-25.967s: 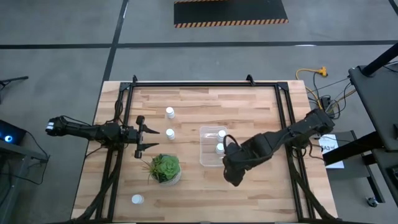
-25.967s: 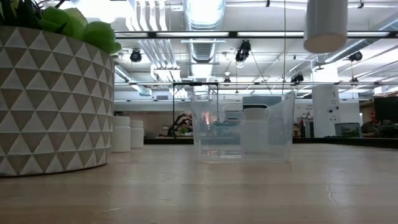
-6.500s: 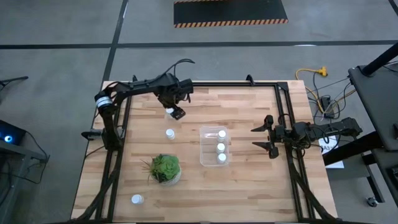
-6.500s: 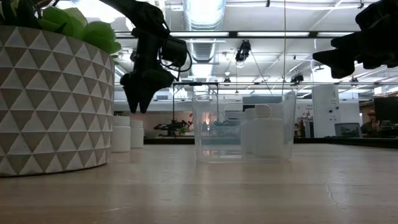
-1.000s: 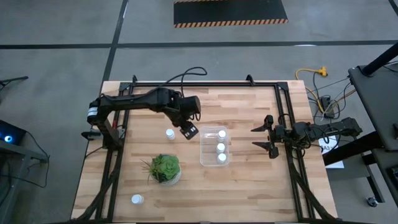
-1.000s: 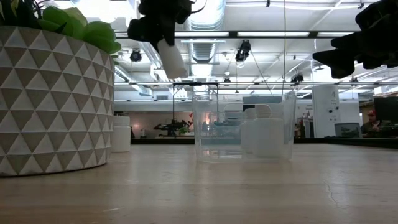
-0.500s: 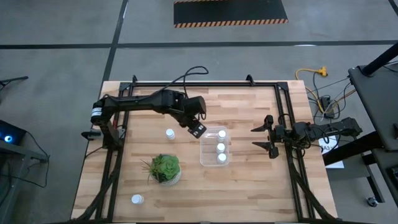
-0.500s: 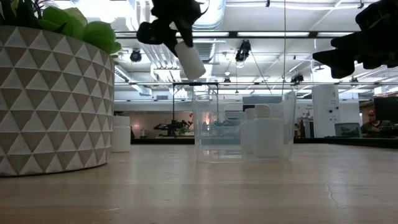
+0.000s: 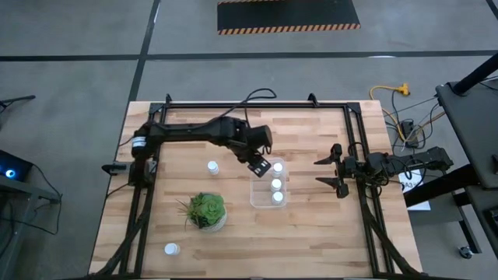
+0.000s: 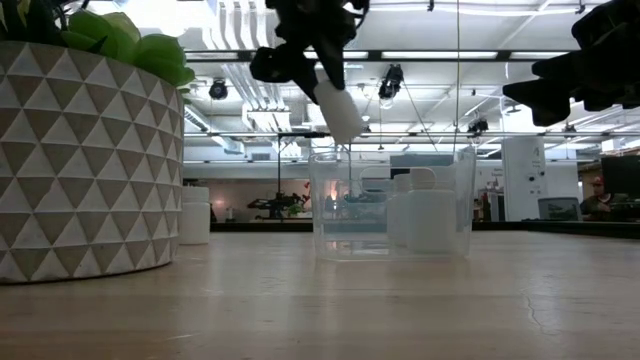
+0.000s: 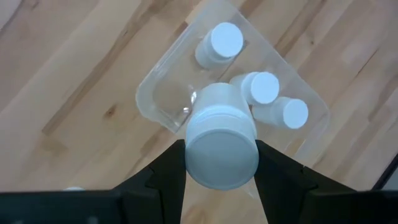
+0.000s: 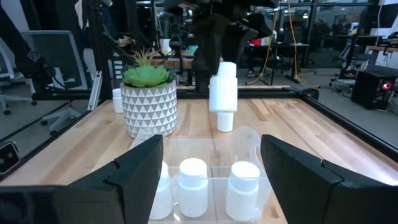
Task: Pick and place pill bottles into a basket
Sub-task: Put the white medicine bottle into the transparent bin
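Your left gripper is clamped on a bottle, held tilted in the air just over the basket's far-left corner. The left wrist view shows that bottle pinched between both fingers, cap toward the camera, right above the bin. Three bottles already stand in a row inside the basket, which sits near the desk's middle. One more bottle stands left of the basket, another near the desk's front-left corner, past the plant. Your right gripper waits at the desk's right edge, its fingers spread apart and holding nothing.
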Robot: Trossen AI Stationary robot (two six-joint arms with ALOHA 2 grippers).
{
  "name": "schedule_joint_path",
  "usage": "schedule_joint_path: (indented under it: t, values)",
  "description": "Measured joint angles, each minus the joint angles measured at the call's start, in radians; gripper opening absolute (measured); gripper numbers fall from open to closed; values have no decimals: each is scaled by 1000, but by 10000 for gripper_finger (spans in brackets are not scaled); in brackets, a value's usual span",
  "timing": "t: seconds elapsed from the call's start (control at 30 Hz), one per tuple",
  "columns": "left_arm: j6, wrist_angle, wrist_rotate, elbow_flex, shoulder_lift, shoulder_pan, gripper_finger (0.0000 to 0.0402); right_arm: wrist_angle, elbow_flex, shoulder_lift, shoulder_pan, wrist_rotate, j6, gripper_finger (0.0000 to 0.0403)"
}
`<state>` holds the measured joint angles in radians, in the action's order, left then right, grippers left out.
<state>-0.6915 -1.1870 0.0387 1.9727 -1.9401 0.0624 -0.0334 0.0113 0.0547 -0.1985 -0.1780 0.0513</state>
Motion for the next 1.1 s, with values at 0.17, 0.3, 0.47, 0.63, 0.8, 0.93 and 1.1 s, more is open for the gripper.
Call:
schedule_joint_path:
  t: [0.17, 0.3, 0.47, 0.63, 0.8, 0.93, 1.1]
  values:
    - [17, -33, -15, 58, -70, 0, 144, 0, 0, 0, 0, 0, -1, 260]
    - [18, -38, -32, 86, -115, 1, 144, 0, 0, 0, 0, 0, -1, 260]
    - [24, -37, -45, 96, -149, -1, 144, 0, 0, 1, 0, 0, -1, 260]
    - [48, -62, -82, 94, -170, -1, 144, 0, 0, 0, 0, 2, -1, 260]
    - [54, -78, -100, 86, -186, -3, 144, 0, 0, 0, 0, 1, 0, 260]
    - [53, -67, -127, 81, -186, -7, 144, 0, 0, 0, 0, 0, -1, 260]
    - [53, -66, -132, 81, -185, -6, 144, 0, 0, 1, 0, 0, 0, 260]
